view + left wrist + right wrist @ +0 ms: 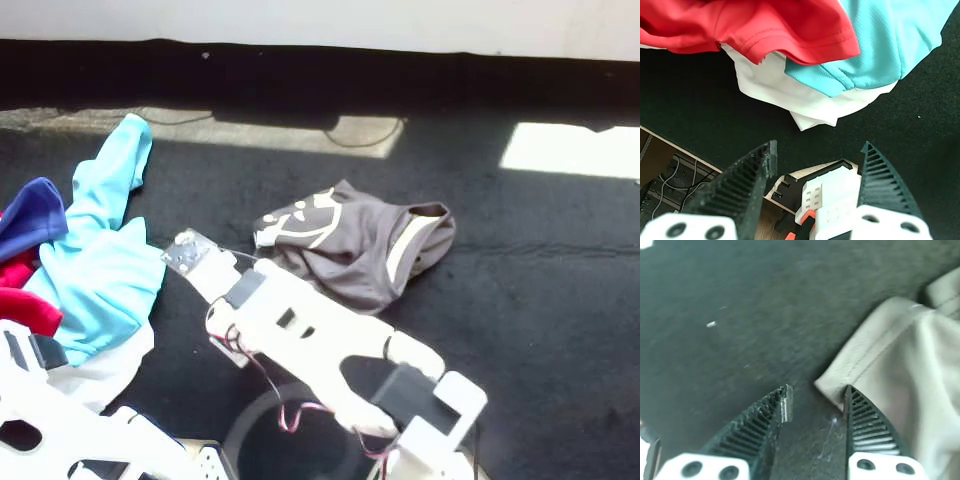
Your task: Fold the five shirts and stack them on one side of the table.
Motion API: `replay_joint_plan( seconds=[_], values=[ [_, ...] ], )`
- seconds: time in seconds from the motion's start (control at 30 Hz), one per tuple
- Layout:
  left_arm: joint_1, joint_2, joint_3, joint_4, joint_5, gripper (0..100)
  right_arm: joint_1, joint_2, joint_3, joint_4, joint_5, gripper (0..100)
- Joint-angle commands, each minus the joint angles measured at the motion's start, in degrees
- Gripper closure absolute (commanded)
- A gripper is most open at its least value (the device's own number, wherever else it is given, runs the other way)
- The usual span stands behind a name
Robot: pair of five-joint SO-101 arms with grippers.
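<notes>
A crumpled grey shirt [350, 245] with pale trim lies mid-table. My right gripper [816, 397] is open low over the black cloth, and the grey shirt's hemmed corner [880, 370] is right at one finger. In the high view that arm [300, 325] stretches from the front toward the shirt's left corner. At the left, a light blue shirt [100, 260], a dark blue one [30, 215], a red one [25, 305] and a white one [95, 370] lie heaped together. My left gripper [817, 155] hangs open near the table's front edge, apart from the white shirt [790, 95], with nothing between its fingers.
The black table cover [540, 300] is bare on the right side. Sunlit patches [570, 150] fall along the back. A cable [270, 385] loops under the right arm. The table's front edge and a white fixture [827, 200] lie under the left gripper.
</notes>
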Motion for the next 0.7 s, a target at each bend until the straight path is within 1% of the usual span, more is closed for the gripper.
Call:
replay_joint_plan(
  seconds=[0.0, 0.17, 0.2, 0.23, 0.27, 0.3, 0.33, 0.47, 0.5, 0.6, 0.67],
  values=[
    [-0.75, -0.75, -0.13, -0.62, -0.35, 74, 4.35, 2.68, -5.41, -0.31, -0.09, 82.5],
    [-0.75, -0.84, -0.13, -0.62, -0.35, 74, 6.9, 6.55, -7.43, -0.04, -0.09, 83.2],
    [-0.75, -0.84, -0.13, -0.62, -0.35, 74, 7.16, 7.08, -7.6, 0.84, -0.09, 86.0],
    [-0.75, -0.84, -0.13, -0.62, -0.35, 74, 7.34, 7.25, -7.69, 1.36, -0.09, 90.9],
    [-0.75, -0.84, -0.13, -0.62, -0.35, 74, 7.78, 7.34, -7.69, 1.63, -0.09, 98.1],
    [-0.66, -0.84, -0.13, -0.62, -0.35, 74, 8.31, 7.34, -7.69, 1.8, -0.09, 99.8],
    [-0.57, -0.84, -0.13, -0.62, -0.35, 74, 9.19, 7.16, -7.69, 1.89, -0.09, 97.8],
    [-0.13, -0.75, 0.66, -0.7, -0.35, 74, 14.99, 2.68, -9.54, 4.09, 0.0, 99.2],
    [0.66, -0.75, 1.71, -1.32, -0.35, 74, 16.84, 0.57, -10.59, 5.49, 0.88, 99.2],
    [4.44, -0.75, 7.16, -4.66, -0.18, 74, 22.64, -6.9, -14.37, 10.15, 7.21, 99.2],
    [8.48, -0.75, 11.21, -7.3, -0.09, 74, 27.38, -12.0, -16.75, 13.05, 10.9, 99.2]
  ],
)
